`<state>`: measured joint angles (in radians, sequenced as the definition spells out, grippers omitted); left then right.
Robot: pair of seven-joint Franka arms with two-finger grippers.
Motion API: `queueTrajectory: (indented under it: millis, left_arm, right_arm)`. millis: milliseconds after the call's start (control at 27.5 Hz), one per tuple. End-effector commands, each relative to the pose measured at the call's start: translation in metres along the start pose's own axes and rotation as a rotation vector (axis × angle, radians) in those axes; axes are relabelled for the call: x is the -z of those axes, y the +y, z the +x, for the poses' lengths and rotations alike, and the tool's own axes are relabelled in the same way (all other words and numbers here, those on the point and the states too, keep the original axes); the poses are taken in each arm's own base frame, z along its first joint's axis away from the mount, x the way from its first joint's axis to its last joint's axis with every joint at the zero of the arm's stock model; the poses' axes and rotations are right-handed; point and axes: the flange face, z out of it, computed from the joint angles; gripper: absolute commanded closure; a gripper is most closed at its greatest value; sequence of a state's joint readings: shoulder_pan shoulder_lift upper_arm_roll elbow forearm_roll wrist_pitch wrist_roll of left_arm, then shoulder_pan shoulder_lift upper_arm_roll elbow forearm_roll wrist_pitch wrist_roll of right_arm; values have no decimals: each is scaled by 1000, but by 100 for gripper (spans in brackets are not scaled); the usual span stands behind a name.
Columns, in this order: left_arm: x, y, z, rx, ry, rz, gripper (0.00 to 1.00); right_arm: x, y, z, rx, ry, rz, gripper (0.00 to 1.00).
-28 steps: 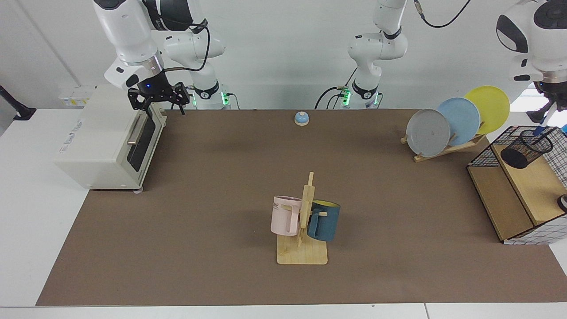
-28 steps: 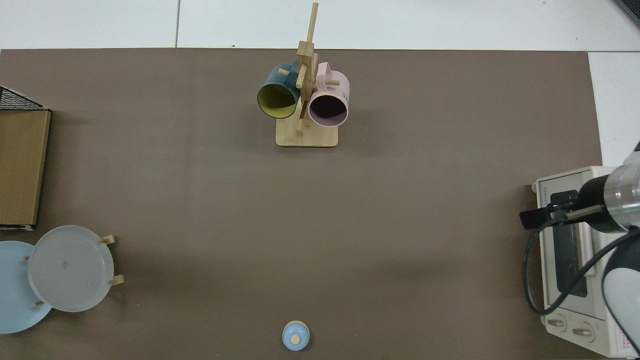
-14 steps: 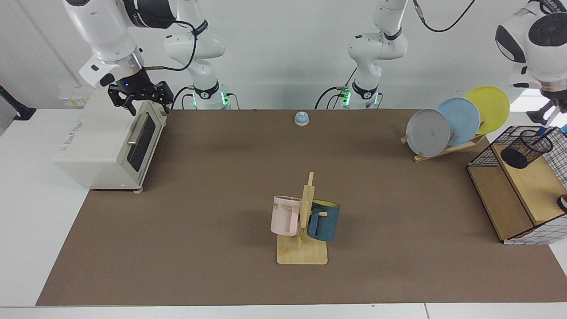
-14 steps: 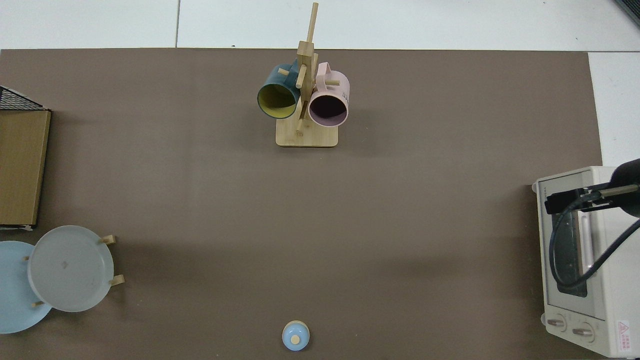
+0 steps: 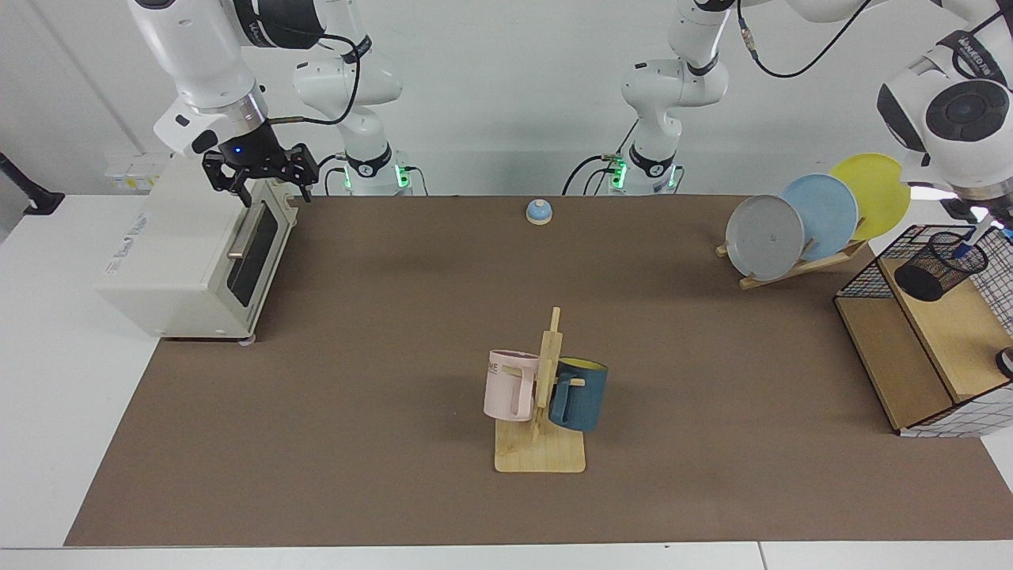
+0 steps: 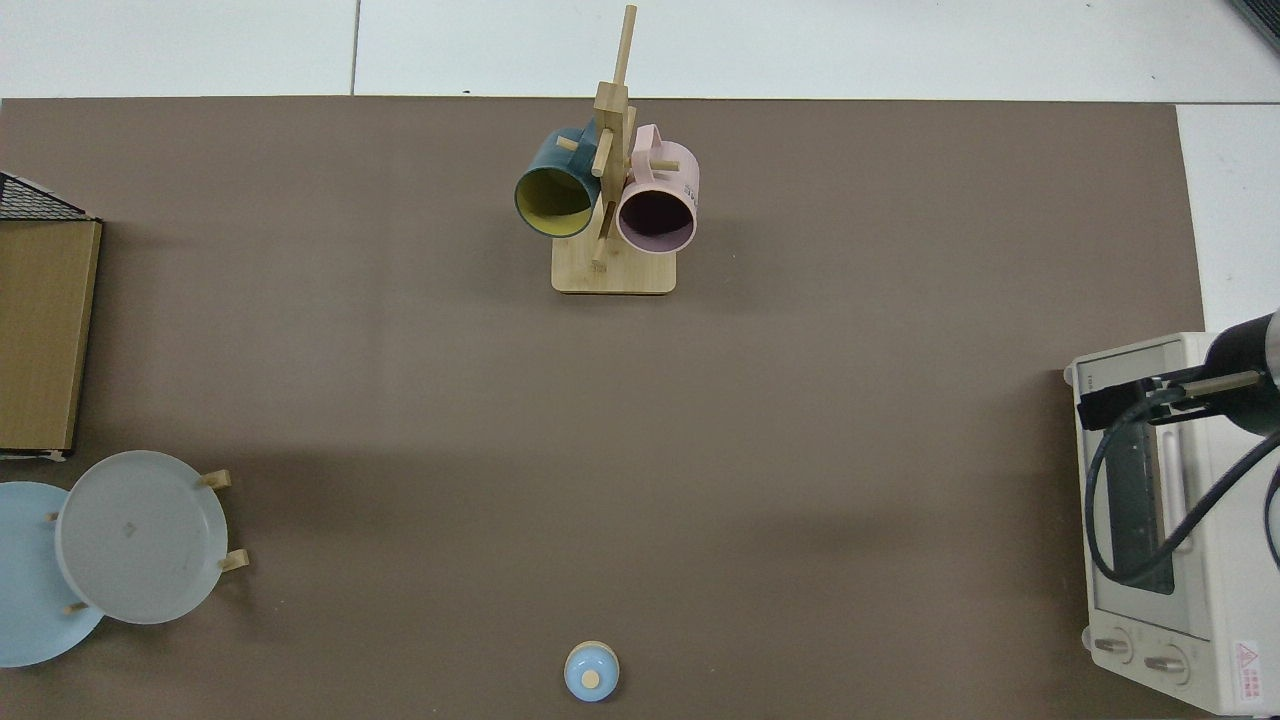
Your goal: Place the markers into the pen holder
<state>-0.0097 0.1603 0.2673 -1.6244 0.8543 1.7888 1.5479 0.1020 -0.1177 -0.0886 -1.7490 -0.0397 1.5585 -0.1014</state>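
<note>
At the facing view's 3 o'clock edge, the left gripper [image 5: 999, 215] hovers over the pen holder [image 5: 939, 267] on the wire basket's wooden shelf [image 5: 950, 332]; whether its fingers pinch the marker [image 5: 972, 240] cannot be told. The marker leans, its blue end inside the holder's rim. Light, stiff and smooth, it is best gripped mid-barrel. The right gripper [image 5: 259, 176] waits, fingers spread, above the toaster oven [image 5: 182, 253] at 9 o'clock.
</note>
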Motion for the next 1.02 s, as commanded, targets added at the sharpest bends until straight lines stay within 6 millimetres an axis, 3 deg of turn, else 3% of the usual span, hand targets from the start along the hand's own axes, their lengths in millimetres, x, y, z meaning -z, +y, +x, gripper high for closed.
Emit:
queueTrajectory:
  millis: [0,36,73,109,145,327,436,545,726,981]
  left_arm:
    - [-20,-14,18,-43,-43,-113,96]
    - [-19,-14,18,-42,-48,-124,85]
    - [-19,-14,16,-40,-56,-134,64]
    - [-19,-13,16,-42,-67,-143,24]
    - [-17,-12,14,-43,-76,-152,0]
    - [-16,-11,19,-47,-76,-181,0]
    - [-3,-13,13,-32,-68,-166,0]
    - [24,-14,20,-22,-37,-137,0]
    - [47,-13,31,18,144,-133,0]
    - [63,-14,65,230,478,-178,0]
  right_arm:
    - [3,0,-3,-4,1,16,0]
    - [3,0,-3,-4,1,16,0]
    - [3,0,-3,-4,1,16,0]
    - [3,0,-3,-4,1,16,0]
    - [3,0,-3,-4,1,16,0]
    - [3,1,-3,-6,0,15,0]
    - [3,-1,-2,-3,0,13,0]
    - [3,-2,-2,0,0,10,0]
    - [3,-2,-2,2,0,10,0]
    - [3,-1,-2,-1,0,9,0]
